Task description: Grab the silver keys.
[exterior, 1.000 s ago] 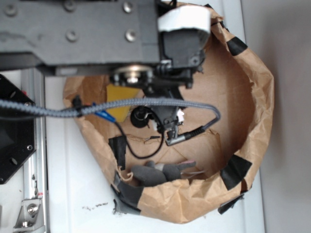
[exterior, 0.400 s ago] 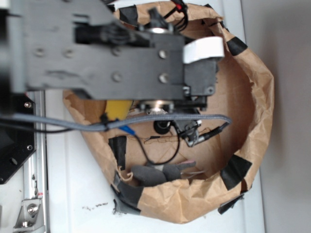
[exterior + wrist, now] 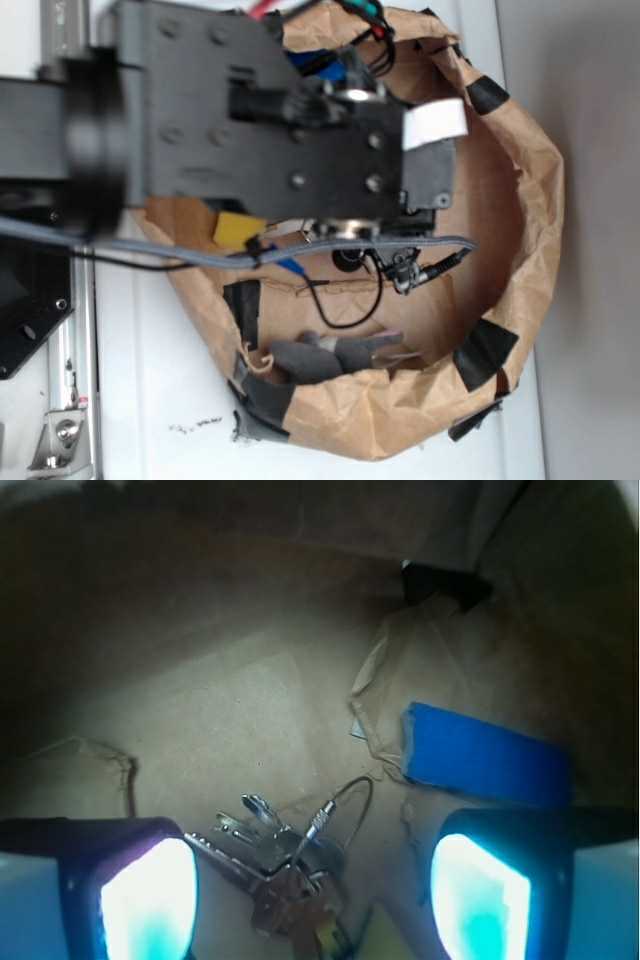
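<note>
Where the wrist view looks down: the hand point(image 3: 315, 880) hangs over the brown paper floor
Hand: its two glowing fingers point(image 3: 148, 900) stand wide apart and hold nothing
Silver keys point(image 3: 275, 865): they lie flat on the paper, between the two fingers, touching neither
Wire loop point(image 3: 350, 805): thin, it sticks out from the keys
Blue strip point(image 3: 485, 755): near the keys, past a torn paper flap
Paper bag point(image 3: 530, 220): its taped walls stand around the arm on the white worktop point(image 3: 150, 400)
Grey toy point(image 3: 330, 358): it lies by the bag's near wall
Yellow sponge point(image 3: 238, 230): partly hidden under the arm
</note>
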